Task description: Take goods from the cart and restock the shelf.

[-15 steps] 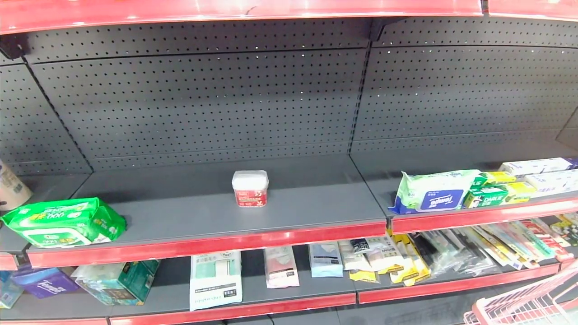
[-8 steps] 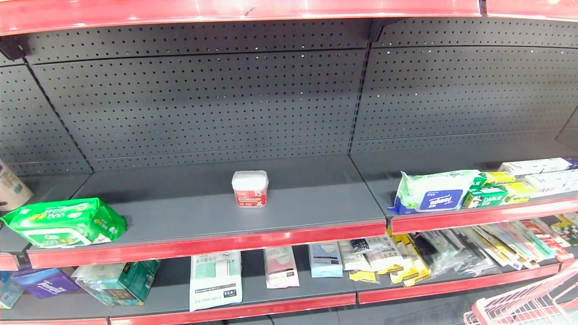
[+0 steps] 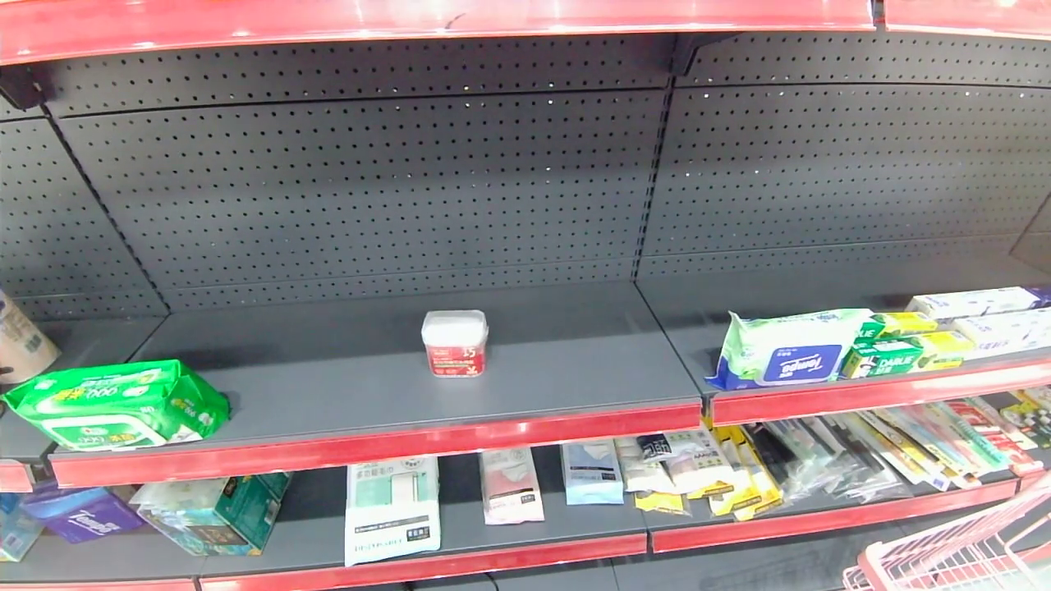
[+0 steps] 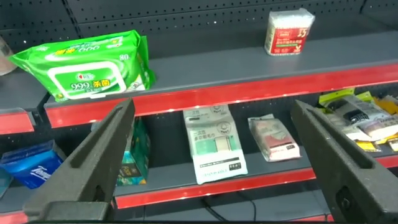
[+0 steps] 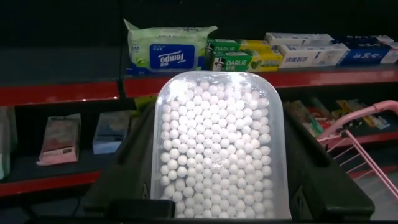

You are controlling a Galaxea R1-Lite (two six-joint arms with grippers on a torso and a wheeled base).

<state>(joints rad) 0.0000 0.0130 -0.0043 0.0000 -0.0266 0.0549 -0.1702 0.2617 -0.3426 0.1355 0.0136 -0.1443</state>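
Nothing on the shelves moved; right end effector [image 5: 219, 177] clasps swab box [image 5: 217, 124] (between its fingers)

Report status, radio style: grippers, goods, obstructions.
Left gripper open, empty. Right gripper shut on swab box. Shelf ahead: one tub mid-bay; no obstruction seen.

Print on green wipes pack [image 3: 119, 405], red-labelled tub [image 3: 454, 343], toothpaste boxes [image 3: 895, 346]
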